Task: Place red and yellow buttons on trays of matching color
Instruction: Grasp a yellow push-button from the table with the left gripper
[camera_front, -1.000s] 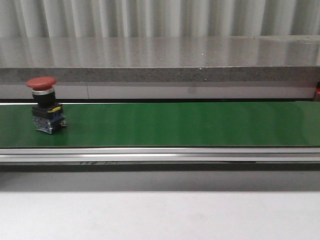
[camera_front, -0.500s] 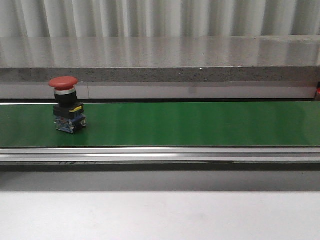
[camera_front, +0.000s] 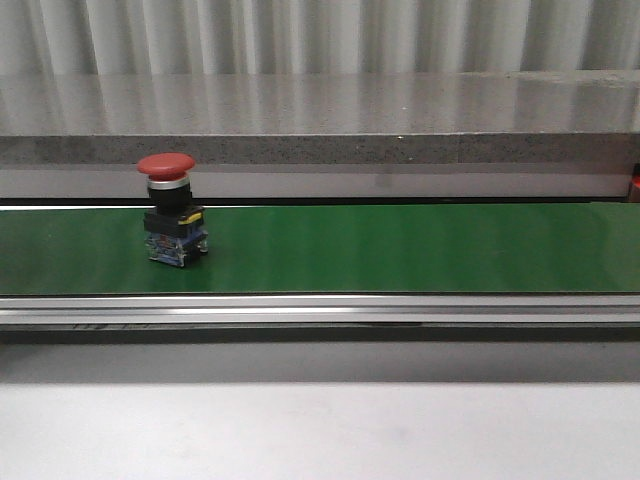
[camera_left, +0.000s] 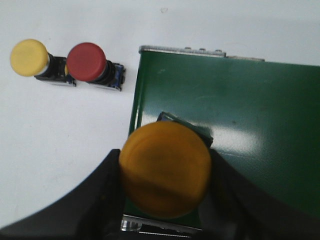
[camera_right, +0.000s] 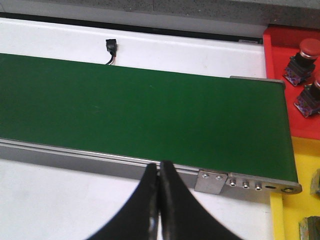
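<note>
Left wrist view: left gripper is clamped on a yellow button right over the belt end, probably to drop it on; right gripper pinched shut, empty.

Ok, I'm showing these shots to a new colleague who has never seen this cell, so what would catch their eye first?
Probably the red button standing upright, alone on the left part of the long green belt in the front view. Next, the big yellow button gripped between the left gripper's fingers, filling the left wrist view over the belt's end. Then the bright red tray and yellow tray side by side beyond the belt's other end.
</note>
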